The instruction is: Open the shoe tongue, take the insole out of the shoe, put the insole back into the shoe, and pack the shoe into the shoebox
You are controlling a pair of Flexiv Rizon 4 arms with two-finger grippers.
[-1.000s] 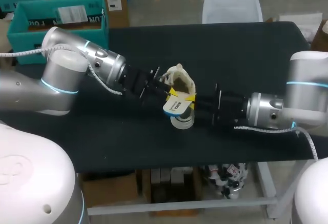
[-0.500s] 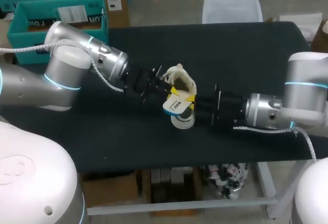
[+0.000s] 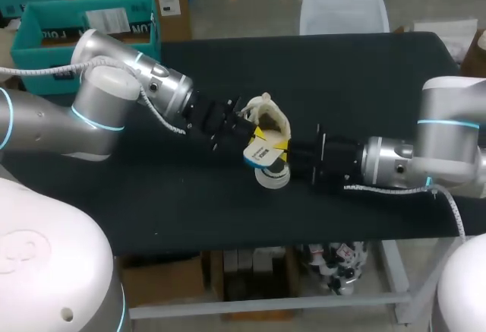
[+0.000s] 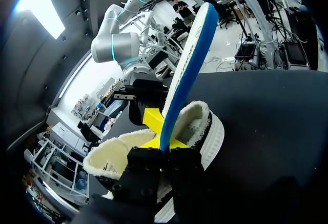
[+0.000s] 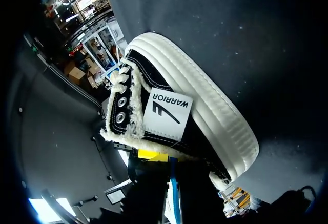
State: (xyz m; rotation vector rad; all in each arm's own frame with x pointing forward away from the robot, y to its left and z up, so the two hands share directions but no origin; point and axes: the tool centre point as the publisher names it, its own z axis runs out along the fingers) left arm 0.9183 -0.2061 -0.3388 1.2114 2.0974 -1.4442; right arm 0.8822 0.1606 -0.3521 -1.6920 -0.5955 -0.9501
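A black canvas shoe with a white sole and fleece lining sits tilted at the table's middle, between both grippers. My left gripper comes in from the left and is shut on the white, blue-edged insole, which stands up out of the shoe's opening. My right gripper comes in from the right and is shut on the insole too; the insole's blue edge runs between its fingers. In the head view the insole shows just below the yellow tips.
A teal open shoebox stands at the back left, off the table's corner. The black tabletop stretches bare behind the shoe and to the right.
My left arm has swung its elbow up and back while its gripper stayed on the insole. Shoe and insole have shifted slightly to the right. Both grips are unchanged.
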